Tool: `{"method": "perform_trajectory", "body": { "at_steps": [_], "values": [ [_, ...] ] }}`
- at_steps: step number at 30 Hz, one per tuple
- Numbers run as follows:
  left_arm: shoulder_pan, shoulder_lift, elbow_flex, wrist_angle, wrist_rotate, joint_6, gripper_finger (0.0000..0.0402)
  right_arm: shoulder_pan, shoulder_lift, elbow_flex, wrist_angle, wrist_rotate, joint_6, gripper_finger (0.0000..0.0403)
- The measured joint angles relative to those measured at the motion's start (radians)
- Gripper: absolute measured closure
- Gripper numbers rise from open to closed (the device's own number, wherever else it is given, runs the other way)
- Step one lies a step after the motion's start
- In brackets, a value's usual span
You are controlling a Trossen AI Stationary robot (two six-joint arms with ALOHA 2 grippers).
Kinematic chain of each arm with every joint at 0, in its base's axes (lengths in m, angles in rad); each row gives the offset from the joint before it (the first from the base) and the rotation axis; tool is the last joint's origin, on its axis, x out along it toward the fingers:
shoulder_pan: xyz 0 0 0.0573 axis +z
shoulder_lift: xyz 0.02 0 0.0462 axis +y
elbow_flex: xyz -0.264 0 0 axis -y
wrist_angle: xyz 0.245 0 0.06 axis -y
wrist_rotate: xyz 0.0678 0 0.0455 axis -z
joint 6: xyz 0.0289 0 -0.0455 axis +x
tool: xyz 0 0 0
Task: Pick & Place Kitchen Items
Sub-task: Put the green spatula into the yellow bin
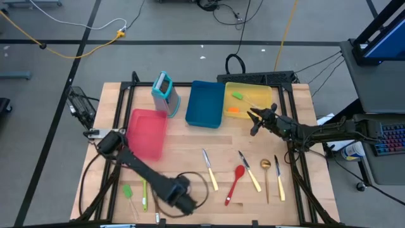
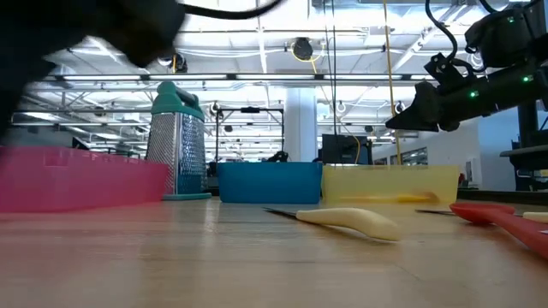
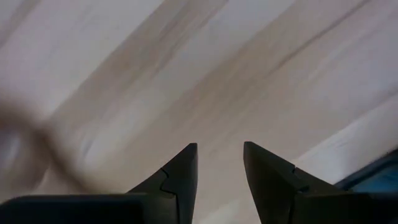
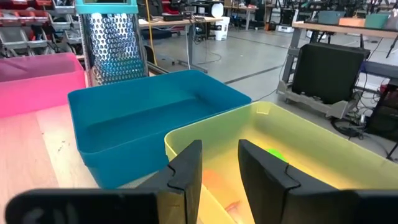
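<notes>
The yellow tray [image 1: 266,95] holds a green spatula [image 1: 238,95] and an orange spatula [image 1: 235,110]. The right gripper [image 1: 253,120] hovers over its near edge, fingers apart, holding nothing. Nearer than the tray, the left gripper [image 3: 219,180] hangs parted and empty, and a red spoon [image 1: 236,180] lies on the table [image 1: 304,199].

1. A robotics lab or workshop, an open industrial hall.
2. Across the top of the low view run ceiling trusses [image 2: 257,81] and strip lights.
3. Cables [image 1: 82,44] trail over the grey floor, upper left of the high view.
4. Workbenches [image 4: 180,23] stand along the right wrist view's top edge.
</notes>
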Motion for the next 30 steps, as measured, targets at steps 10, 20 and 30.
{"method": "perform_trajectory", "body": {
  "at_steps": [10, 20, 30],
  "values": [
    [-0.178, 0.000, 0.000, -0.227, 0.146, -0.358, 0.0268, 0.000, 0.000, 0.000, -0.011, 0.000, 0.007, 0.0303],
    [-0.348, 0.000, 0.000, -0.405, 0.147, -0.739, 0.0268, 0.000, 0.000, 0.000, -0.010, 0.000, 0.008, 0.0303],
    [-0.396, -0.091, 0.000, -0.477, 0.064, -0.777, 0.0268, 0.000, 0.000, 0.000, 0.004, -0.001, 0.034, 0.0303]
  ]
}}
